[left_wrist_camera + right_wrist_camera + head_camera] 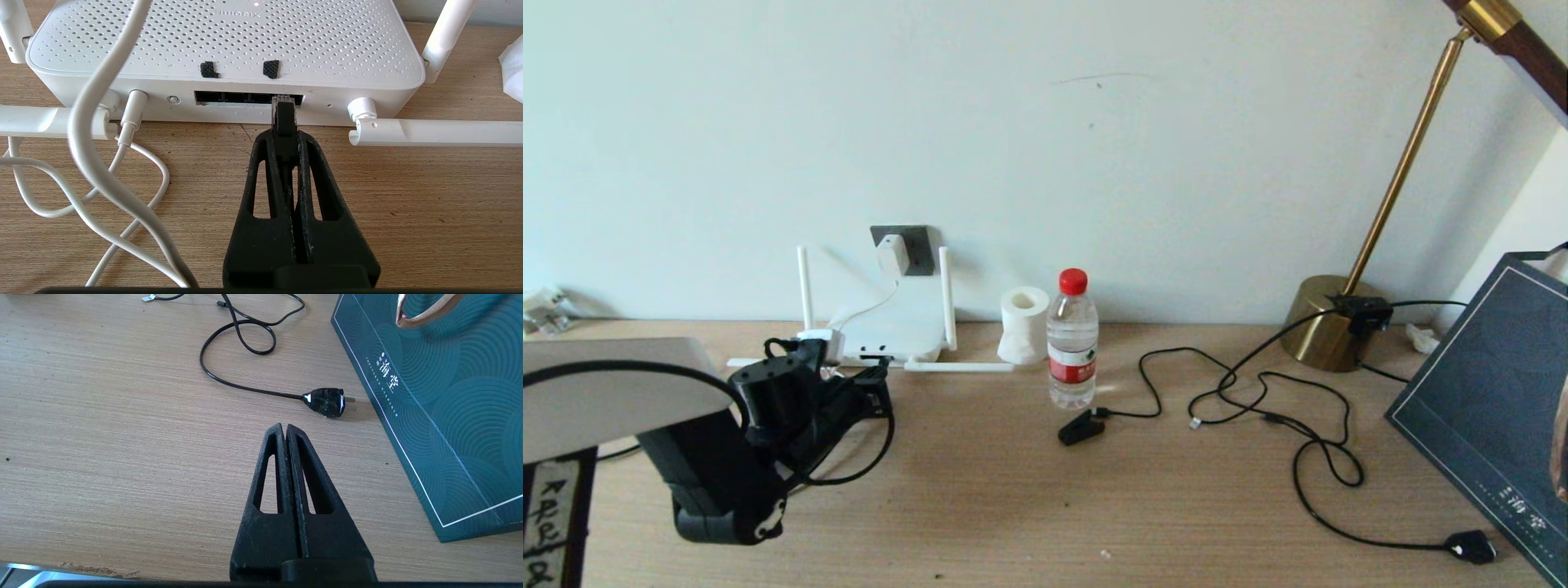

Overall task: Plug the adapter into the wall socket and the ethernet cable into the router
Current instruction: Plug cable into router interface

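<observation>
The white adapter (892, 256) sits in the dark grey wall socket (920, 249), its thin white cord hanging down to the router (890, 327). My left gripper (876, 382) (284, 136) is shut on the ethernet cable (880, 457) just behind its clear-tipped connector (283, 107). The connector tip is at the right end of the dark port slot (229, 98) on the router's (229, 36) front edge. How deep it sits is hidden. My right gripper (284, 427) hovers shut and empty over bare table, out of the head view.
A water bottle (1072, 343) and paper roll (1023, 325) stand right of the router. A black clip plug (1080, 428), thin black cords (1258, 392), a two-pin plug (325, 402), a brass lamp base (1327, 331) and a dark teal box (1486, 392) lie to the right. White cords (94, 163) loop beside my left gripper.
</observation>
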You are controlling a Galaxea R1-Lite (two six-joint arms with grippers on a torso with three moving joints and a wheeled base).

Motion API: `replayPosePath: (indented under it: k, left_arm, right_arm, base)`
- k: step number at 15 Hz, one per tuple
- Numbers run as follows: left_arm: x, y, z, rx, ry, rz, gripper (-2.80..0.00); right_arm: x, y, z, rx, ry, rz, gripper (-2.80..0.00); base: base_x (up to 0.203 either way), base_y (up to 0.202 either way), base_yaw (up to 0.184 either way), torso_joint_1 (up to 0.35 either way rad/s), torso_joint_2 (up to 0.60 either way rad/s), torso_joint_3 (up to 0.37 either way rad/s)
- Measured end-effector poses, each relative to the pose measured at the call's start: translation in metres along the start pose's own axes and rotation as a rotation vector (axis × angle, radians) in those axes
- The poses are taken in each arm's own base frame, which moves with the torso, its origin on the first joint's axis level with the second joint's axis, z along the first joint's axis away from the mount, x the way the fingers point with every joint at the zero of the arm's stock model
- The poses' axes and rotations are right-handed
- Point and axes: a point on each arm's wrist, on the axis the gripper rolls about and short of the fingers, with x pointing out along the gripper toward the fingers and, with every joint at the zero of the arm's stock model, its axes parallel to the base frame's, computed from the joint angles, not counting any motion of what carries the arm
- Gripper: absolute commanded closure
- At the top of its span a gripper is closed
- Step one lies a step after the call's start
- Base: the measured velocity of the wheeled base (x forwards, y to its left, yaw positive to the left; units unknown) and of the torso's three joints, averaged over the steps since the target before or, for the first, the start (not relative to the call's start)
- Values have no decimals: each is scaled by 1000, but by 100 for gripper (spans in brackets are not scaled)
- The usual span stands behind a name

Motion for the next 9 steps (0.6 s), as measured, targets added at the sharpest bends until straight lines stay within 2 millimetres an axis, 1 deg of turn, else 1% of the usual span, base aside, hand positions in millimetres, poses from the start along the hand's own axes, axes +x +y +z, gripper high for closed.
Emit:
replayPosePath:
  k: [9]
  left_arm:
    - [-1, 0, 1, 0, -3, 0, 0]
  right_arm:
    - [0, 0, 0, 0, 0, 0, 0]
  base:
    - [0, 0, 0, 0, 0, 0]
